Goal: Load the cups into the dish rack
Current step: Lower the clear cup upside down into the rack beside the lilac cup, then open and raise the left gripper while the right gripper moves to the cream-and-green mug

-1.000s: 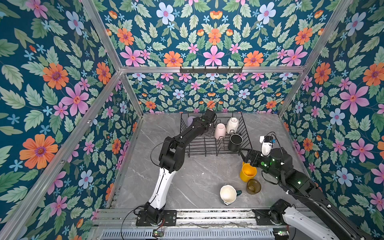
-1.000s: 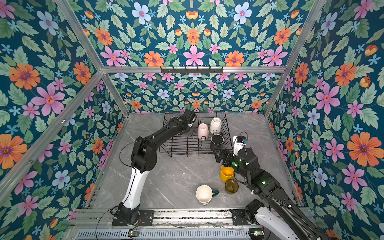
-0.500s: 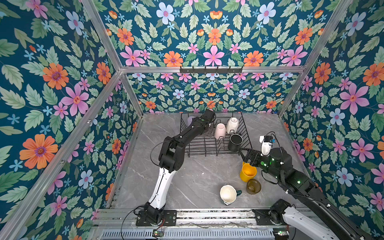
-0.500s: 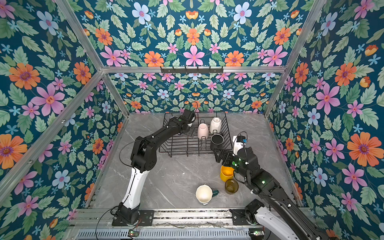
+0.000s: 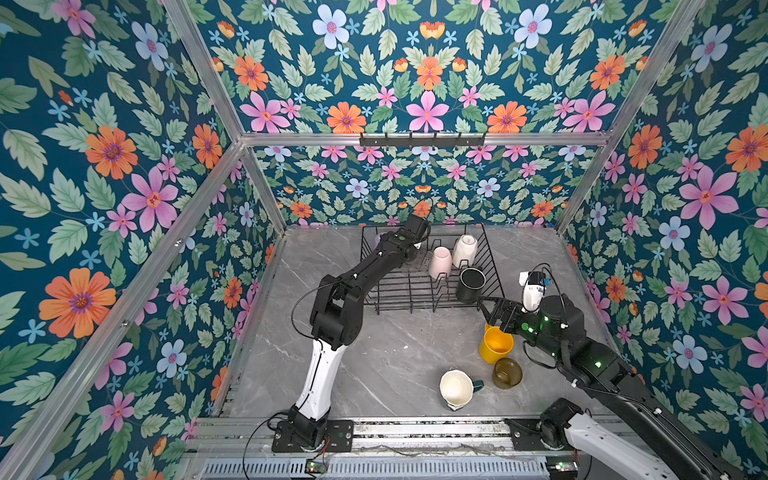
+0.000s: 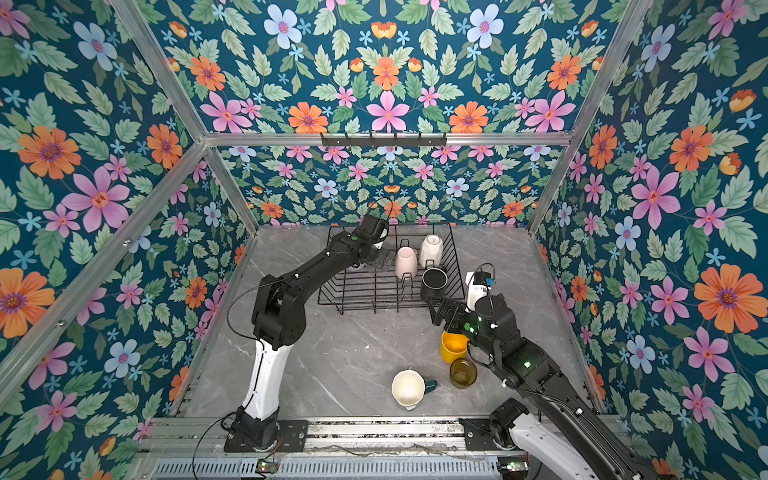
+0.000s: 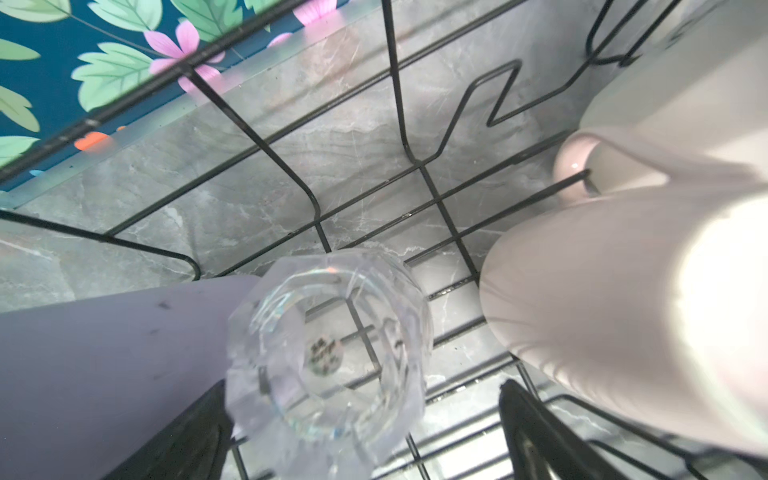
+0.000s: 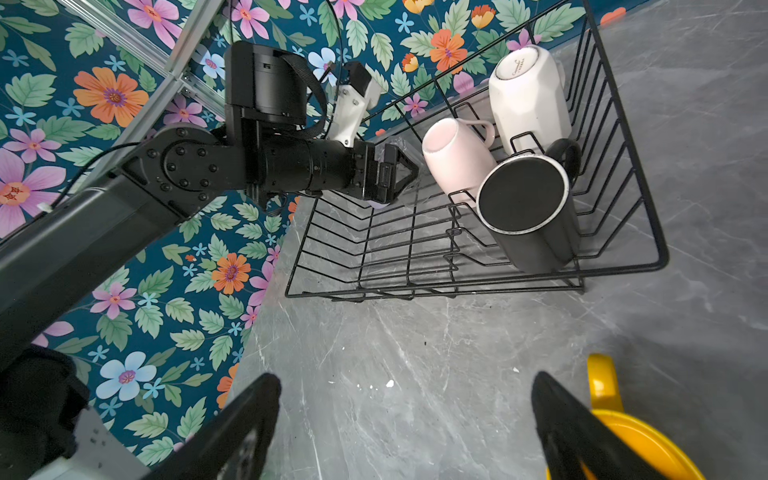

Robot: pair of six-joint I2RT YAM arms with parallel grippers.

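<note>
Left wrist view crops the lilac tumbler (image 7: 104, 353) beside the clear glass (image 7: 328, 353).

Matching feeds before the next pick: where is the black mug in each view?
In a top view: black mug in the dish rack's near right corner.
In a top view: the mug, same corner.
Left wrist: not in it.
Right wrist: mug inside the rack.
Landmark: pale pink mug beside it, in all four.
</note>
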